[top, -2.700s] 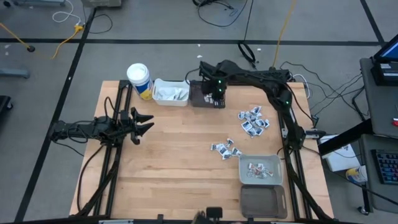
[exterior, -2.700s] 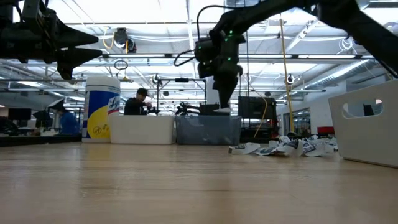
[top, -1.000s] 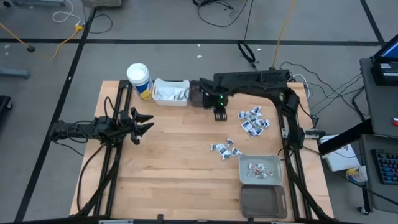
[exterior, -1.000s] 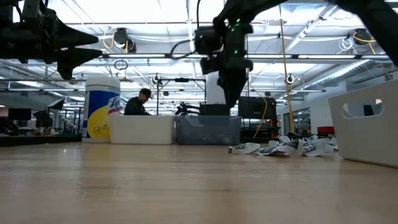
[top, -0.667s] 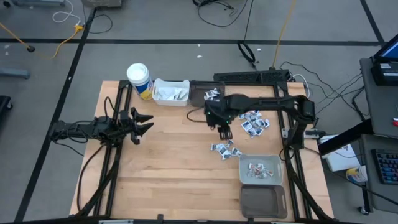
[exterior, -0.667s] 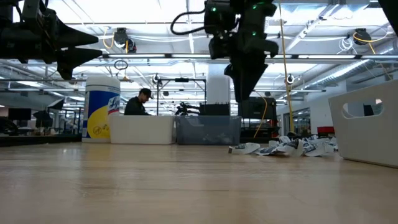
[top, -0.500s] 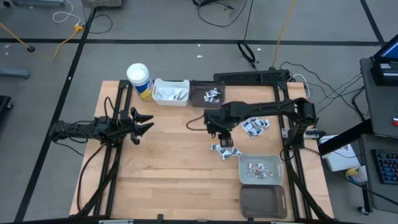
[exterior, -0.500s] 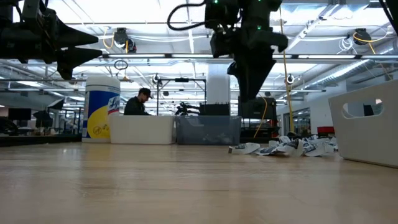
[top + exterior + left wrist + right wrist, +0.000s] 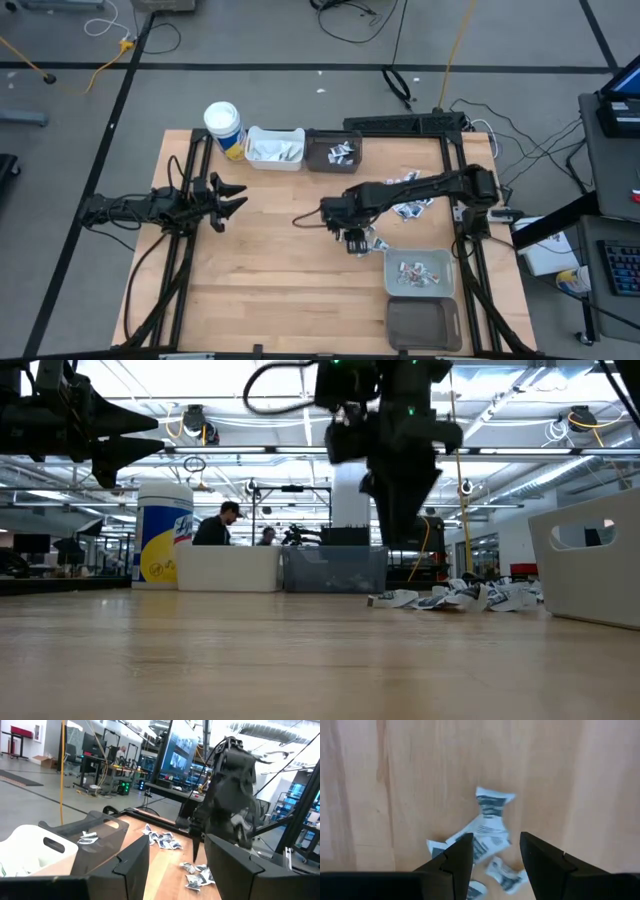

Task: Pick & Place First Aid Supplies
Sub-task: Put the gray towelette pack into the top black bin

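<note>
The first aid supplies are small white packets with dark print. A small cluster (image 9: pixel 372 243) (image 9: pixel 487 827) lies mid-table, and a larger one (image 9: pixel 410 197) (image 9: pixel 460 597) sits farther back right, partly under my right arm. My right gripper (image 9: pixel 352 240) (image 9: pixel 495 842) hangs open above the small cluster, pointing steeply down, clear of the table (image 9: pixel 400 540). Nothing is between its fingers. My left gripper (image 9: pixel 236 197) (image 9: pixel 175 857) waits open over the table's left side, roughly level.
At the far edge stand a white cup with a yellow band (image 9: pixel 224 128), a white bin (image 9: pixel 274 150) and a dark bin (image 9: pixel 333 153), both holding packets. At the near right are a grey bin (image 9: pixel 420 272) with packets and a dark tray (image 9: pixel 423 323).
My right gripper has swung from over the dark far bin toward the table's near edge, sinking a little. It now hangs over the small cluster of packets. The packets on the table have not moved.
</note>
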### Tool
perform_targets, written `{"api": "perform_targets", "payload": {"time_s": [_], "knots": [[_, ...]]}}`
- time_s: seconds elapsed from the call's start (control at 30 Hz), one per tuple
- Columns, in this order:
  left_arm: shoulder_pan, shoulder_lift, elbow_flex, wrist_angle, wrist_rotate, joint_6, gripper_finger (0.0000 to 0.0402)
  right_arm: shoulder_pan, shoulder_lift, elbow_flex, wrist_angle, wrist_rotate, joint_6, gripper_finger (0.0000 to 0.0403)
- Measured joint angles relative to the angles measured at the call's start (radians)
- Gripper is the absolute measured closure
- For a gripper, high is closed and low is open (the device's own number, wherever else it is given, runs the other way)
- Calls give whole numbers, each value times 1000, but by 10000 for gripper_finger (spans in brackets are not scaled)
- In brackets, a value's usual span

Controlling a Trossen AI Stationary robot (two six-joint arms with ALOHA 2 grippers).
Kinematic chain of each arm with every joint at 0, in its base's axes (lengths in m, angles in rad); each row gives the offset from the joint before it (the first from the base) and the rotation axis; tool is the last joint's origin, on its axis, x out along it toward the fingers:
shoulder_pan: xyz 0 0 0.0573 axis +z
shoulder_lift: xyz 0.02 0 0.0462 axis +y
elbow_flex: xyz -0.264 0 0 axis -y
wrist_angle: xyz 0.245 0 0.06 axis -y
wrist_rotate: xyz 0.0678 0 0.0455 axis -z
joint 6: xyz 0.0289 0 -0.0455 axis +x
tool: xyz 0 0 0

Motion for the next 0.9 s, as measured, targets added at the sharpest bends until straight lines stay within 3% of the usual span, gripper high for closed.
{"api": "perform_targets", "payload": {"time_s": [0.6,0.73,0.9], "knots": [[0,0,0,0,0,0,206,20,170,-2,109,-3,-18,250],[0,0,0,0,0,0,206,20,171,-2,117,-2,-23,286],[0,0,0,0,0,0,206,19,171,-2,130,1,-48,376]]}}
